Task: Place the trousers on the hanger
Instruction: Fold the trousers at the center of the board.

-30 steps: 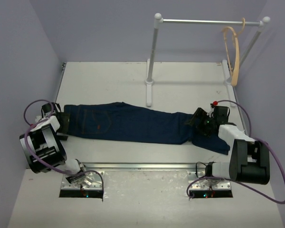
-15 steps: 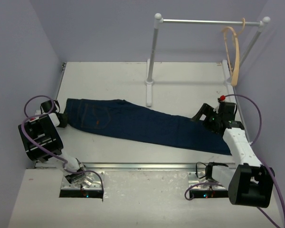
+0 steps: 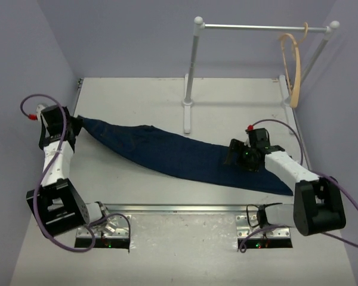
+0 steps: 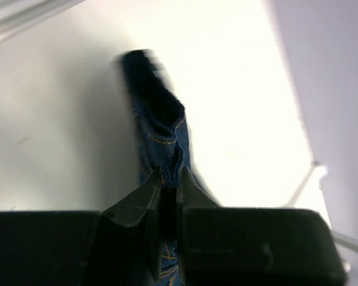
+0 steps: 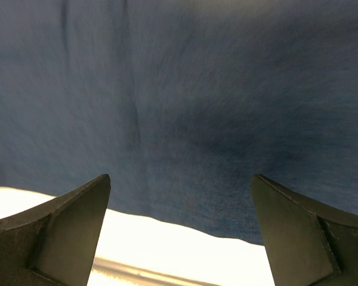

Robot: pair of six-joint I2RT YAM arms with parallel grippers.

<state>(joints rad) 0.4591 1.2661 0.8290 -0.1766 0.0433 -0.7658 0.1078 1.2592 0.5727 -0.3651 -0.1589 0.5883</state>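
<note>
L hand [image 4: 169, 182] pinched tight on trousers [image 3: 167, 154] end, frame left, cloth raised off table [image 3: 137, 95]; R hand [image 5: 180, 190] spread wide just over leg, mid-right.

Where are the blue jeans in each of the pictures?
Top view: jeans stretch slantwise from the left gripper at the left to the lower right.
Left wrist view: jeans bunched at centre, pinched by the left gripper.
Right wrist view: jeans fill the upper part, beyond the open right gripper.
Shared landmark: the white table under them.
</note>
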